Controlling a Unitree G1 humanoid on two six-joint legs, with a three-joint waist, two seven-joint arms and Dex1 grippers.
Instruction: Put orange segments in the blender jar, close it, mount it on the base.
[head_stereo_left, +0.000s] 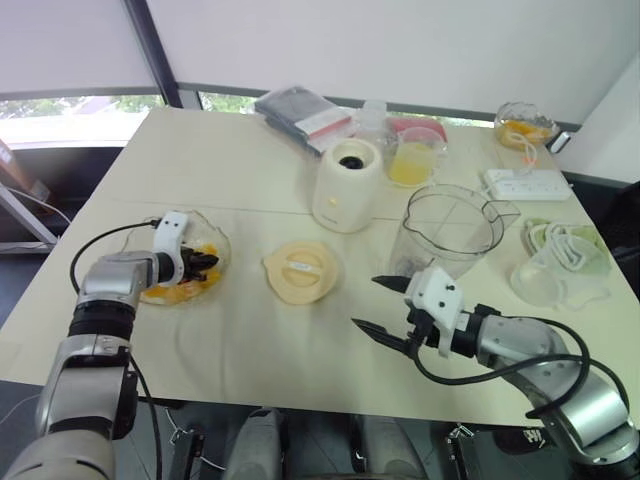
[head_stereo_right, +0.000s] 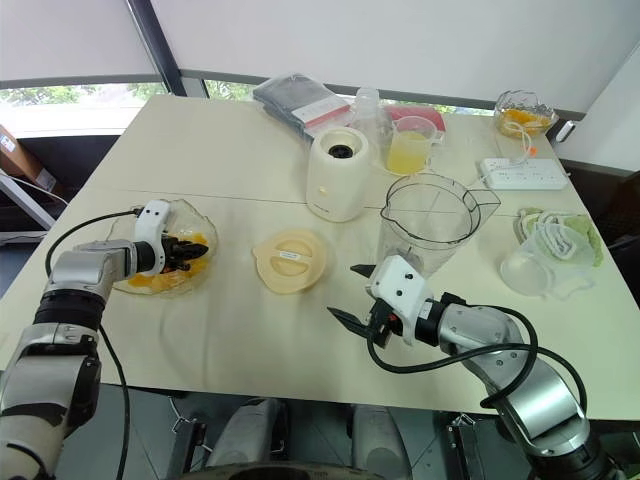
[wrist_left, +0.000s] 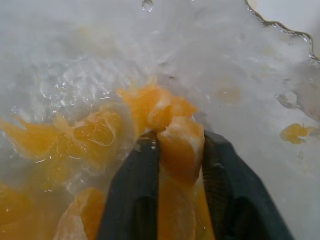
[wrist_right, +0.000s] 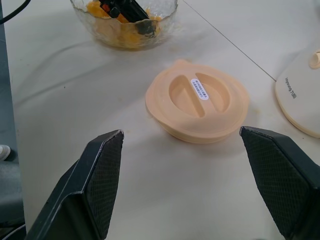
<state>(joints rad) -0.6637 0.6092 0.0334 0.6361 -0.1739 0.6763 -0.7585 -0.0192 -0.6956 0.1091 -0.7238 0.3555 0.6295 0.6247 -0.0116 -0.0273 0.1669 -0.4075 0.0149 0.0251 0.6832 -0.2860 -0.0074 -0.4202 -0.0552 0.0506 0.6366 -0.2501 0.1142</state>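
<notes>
A glass bowl of orange segments sits at the table's left. My left gripper reaches into it, shut on an orange segment between its black fingers. The clear blender jar stands empty and upright right of centre, with the cream blender base behind it to the left. The cream lid lies flat between bowl and jar. My right gripper hovers wide open over the table in front of the jar, holding nothing.
At the back stand a measuring cup of juice, a dark pouch, a small glass bowl of peel and a power strip. A clear plastic container and cloth lie at the right edge.
</notes>
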